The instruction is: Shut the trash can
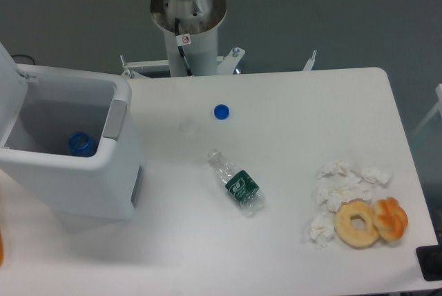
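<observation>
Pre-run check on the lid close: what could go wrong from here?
The gripper is out of frame, so its approach can't be judged. The large white plastic trash can sits at the table's left edge; a hard push on its raised white lid could shift it. The loose clear plastic bottle lies well clear.

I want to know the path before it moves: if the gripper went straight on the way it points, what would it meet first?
That cannot be told: the gripper is out of view. Only the arm's white pedestal base shows, behind the white table. The large white plastic trash can stands open.
</observation>
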Controlling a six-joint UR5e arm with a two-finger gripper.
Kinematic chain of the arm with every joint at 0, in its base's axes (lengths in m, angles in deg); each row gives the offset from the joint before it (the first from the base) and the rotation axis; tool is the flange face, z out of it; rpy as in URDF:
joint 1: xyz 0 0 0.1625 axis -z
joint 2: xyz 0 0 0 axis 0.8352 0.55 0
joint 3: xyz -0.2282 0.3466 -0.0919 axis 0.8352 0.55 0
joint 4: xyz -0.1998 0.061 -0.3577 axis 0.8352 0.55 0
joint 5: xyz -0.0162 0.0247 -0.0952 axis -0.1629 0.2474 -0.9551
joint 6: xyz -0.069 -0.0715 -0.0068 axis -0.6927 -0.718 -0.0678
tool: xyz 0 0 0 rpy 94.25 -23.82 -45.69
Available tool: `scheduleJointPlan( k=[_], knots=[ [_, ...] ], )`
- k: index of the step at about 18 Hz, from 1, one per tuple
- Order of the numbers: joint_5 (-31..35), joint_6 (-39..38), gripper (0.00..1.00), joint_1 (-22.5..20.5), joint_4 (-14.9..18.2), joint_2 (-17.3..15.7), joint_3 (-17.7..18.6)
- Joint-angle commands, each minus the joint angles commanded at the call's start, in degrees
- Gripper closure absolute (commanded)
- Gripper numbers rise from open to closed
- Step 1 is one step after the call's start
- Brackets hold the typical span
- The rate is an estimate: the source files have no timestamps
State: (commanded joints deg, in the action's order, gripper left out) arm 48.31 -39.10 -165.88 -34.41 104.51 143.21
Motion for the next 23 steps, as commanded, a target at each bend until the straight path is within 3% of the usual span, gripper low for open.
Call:
scheduleJointPlan(
  k=[4,12,18,23],
  knots=[
    [0.3,1.8,0.00,-0.6,0.3,-0.5,1.7],
    [0.3,3.6,0.00,-6.6,0.3,-1.5,2.1],
    [0.7,8.1,0.00,-11.2,0.4,-1.9,4.6],
    [0.9,8.5,0.00,-13.0,0.6,-1.9,5.1]
  ],
)
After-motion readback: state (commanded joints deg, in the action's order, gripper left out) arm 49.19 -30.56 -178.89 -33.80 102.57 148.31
